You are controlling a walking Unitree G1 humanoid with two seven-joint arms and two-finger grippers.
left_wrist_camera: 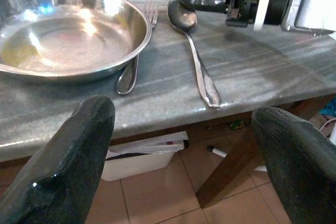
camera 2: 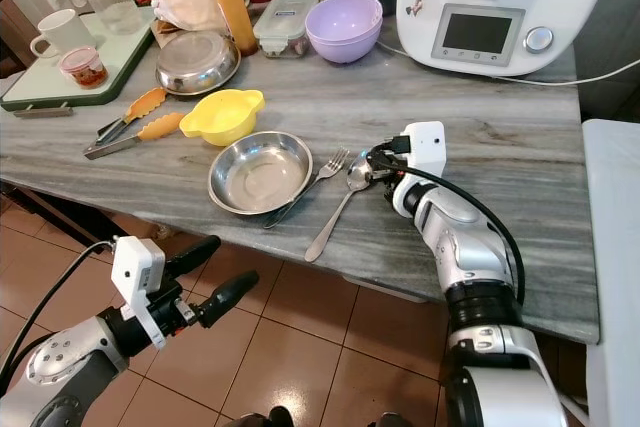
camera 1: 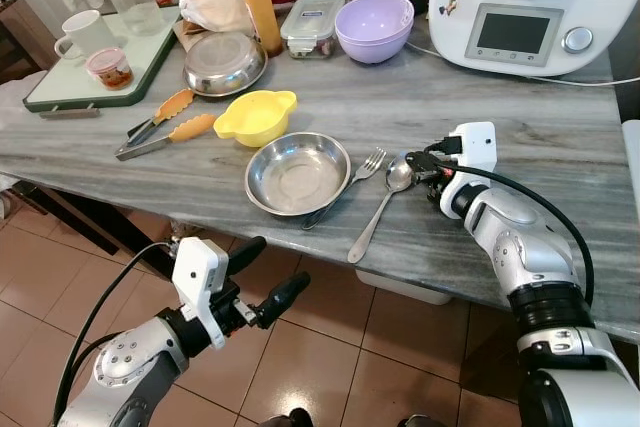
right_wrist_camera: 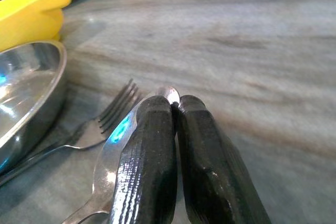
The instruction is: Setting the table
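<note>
So our right pincer (camera 1: 418, 162) is down on the grey stone table (camera 1: 560, 137), fingers pressed together with nothing between them, tips right over the bowl of the spoon (camera 1: 385, 197). The spoon lies angled with its handle pointing toward the near edge, just right of the fork (camera 1: 350, 182), which rests against the right rim of the steel plate (camera 1: 297, 174). A yellow bowl (camera 1: 256, 116) sits just beyond the plate, tongs (camera 1: 165, 125) to its left. Our left pincer (camera 1: 268, 275) hangs just off the near table edge over the tiled floor (camera 1: 320, 347), fingers spread wide and holding nothing.
</note>
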